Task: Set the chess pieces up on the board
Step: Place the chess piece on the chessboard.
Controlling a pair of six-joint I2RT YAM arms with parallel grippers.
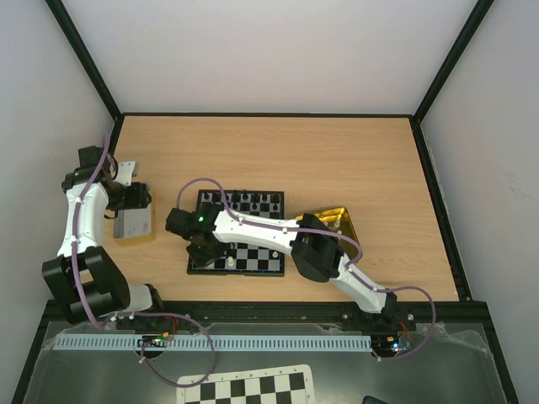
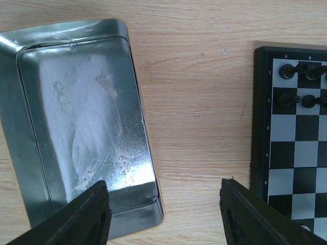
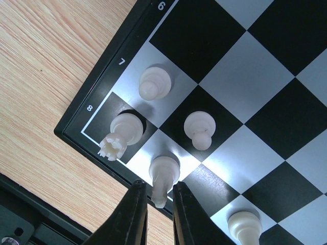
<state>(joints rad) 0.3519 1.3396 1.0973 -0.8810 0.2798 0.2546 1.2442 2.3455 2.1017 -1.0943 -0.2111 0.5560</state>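
Right end effector (image 3: 158, 185) is down over the board (image 1: 257, 252), at its near-left corner. The jaws are almost together, either side of the top of a white piece (image 3: 163, 171) on the edge row, right beside the corner white rook (image 3: 125, 130). Honestly can't tell if it's pinching or only straddling. Two pawns (image 3: 155, 84) sit one row in, and black pieces (image 1: 253, 202) line the board's far edge. Left end effector (image 2: 163, 182) hangs part open and empty over bare bench (image 2: 204, 76), between the board and a silver tin (image 2: 76, 117). These look tiny, light, hard and slick, so I'd grab around the neck, straight from above, because the neighbours would tip easily.
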